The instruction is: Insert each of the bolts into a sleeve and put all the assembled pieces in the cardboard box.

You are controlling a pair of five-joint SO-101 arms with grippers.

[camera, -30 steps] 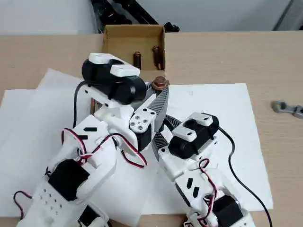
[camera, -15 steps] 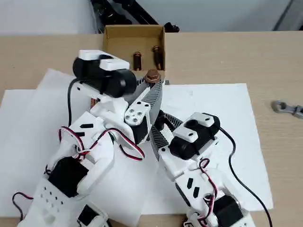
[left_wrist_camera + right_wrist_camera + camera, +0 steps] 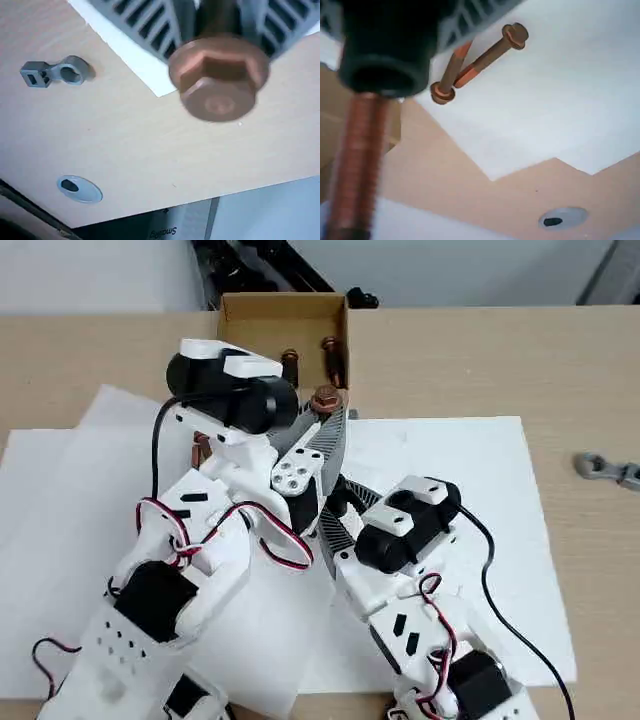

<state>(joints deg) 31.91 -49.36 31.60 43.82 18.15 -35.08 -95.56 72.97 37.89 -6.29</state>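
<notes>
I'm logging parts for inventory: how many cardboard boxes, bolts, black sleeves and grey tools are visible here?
Cardboard box: 1
Bolts: 5, two in the box, one held by the left gripper, two loose on the paper
Black sleeve: 1 discernible, in the right gripper
Grey tool: 1
Total: 8

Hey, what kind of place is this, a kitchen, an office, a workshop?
Probably a robotics lab or workshop bench: a wooden table with a cable grommet, copper bolts on white paper, and a grey tool lying aside.
</notes>
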